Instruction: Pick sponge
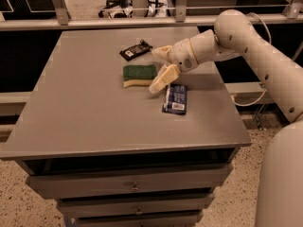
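Note:
The sponge (pixel 139 74) lies flat on the grey table (pixel 85 112), its dark green top up and its pale yellow foam showing along the near edge. My gripper (pixel 157 69) is open, just right of the sponge and low over the table. One cream finger (pixel 161 52) points past the sponge's far right corner. The other finger (pixel 163 79) reaches down by its near right corner. The sponge's right end sits between them.
A dark blue flat packet (pixel 175 98) lies just in front of the gripper. A small black wrapped bar lies behind the sponge. The table's right edge is close to the packet. Drawers sit below the tabletop. A rail runs behind the table.

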Robot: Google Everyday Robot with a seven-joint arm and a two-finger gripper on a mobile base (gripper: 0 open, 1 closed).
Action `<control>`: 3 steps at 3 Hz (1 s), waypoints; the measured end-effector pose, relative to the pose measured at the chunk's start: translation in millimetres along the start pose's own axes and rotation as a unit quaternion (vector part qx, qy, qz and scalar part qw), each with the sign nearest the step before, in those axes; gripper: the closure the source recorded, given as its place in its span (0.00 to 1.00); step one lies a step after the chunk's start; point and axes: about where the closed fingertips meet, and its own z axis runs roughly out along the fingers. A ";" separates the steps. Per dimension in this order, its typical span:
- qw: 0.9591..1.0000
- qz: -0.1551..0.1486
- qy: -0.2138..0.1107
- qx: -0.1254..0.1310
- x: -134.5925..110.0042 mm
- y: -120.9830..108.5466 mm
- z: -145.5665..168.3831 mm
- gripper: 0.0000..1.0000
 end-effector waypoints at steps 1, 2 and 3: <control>1.000 0.003 0.000 -0.008 1.3 -1.5 5.7 0.16; 1.000 0.004 0.001 -0.015 3.0 -2.2 9.5 0.38; 1.000 0.002 -0.012 -0.018 -4.6 -0.3 9.0 0.70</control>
